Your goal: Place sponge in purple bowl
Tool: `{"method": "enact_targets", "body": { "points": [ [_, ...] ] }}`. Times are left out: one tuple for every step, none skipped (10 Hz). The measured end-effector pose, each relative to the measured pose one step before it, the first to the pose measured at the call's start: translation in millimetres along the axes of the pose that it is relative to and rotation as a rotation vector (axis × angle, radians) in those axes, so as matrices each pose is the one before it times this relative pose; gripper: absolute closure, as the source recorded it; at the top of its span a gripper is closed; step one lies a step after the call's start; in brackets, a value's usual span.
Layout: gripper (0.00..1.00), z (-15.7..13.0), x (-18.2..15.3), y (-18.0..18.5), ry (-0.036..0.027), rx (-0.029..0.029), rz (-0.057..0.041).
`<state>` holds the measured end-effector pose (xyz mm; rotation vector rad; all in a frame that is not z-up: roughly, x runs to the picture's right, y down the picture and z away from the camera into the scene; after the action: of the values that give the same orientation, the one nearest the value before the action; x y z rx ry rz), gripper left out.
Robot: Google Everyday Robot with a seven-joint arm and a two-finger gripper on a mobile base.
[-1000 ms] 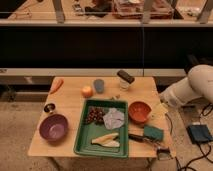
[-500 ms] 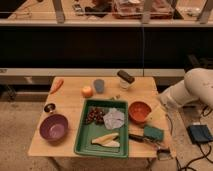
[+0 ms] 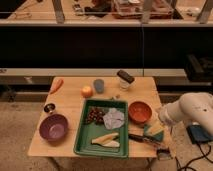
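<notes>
Lower than a second ago, the white arm (image 3: 187, 112) has sunk toward the table's (image 3: 70, 100) front right corner, while the sponge (image 3: 148, 134) has not shifted. It lies flat on the table, just right of the green tray (image 3: 82, 145) and in front of the orange bowl (image 3: 140, 111). The pincer (image 3: 155, 131) hovers above the sponge's right side, fingers spread, not lifting it. The purple bowl (image 3: 53, 127) stands well apart at the front left

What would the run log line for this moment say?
gripper open above sponge, beside orange bowl | sponge not lifted | purple bowl empty
</notes>
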<state>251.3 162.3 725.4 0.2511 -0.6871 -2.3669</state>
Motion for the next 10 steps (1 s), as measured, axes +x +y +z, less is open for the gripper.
{"method": "enact_targets", "body": {
  "points": [
    [0.2,0.44,1.21,-0.24,0.00011,0.00128,-0.00195],
    [0.2,0.35,-0.62,-0.03,0.00002,0.00061,0.00077],
    [0.2,-0.26,0.14,0.3,0.00134,-0.00018,-0.00065],
    [0.2,1.13,-3.41,4.5,-0.00034,0.00463,0.01449],
    [0.2,4.98,-5.46,5.6,-0.00103,0.00351,0.0074],
    [0.2,8.66,-7.03,8.5,0.00226,-0.00252,0.00067],
    [0.2,12.99,-12.63,10.51,0.00529,-0.01165,0.00094],
    [0.2,11.84,-12.92,10.76,0.00879,-0.01297,-0.00179],
    [0.2,8.12,-12.54,12.15,0.01199,-0.01352,-0.00467],
    [0.2,4.12,-7.75,8.57,0.0119,-0.01306,-0.0072]
  ]
}}
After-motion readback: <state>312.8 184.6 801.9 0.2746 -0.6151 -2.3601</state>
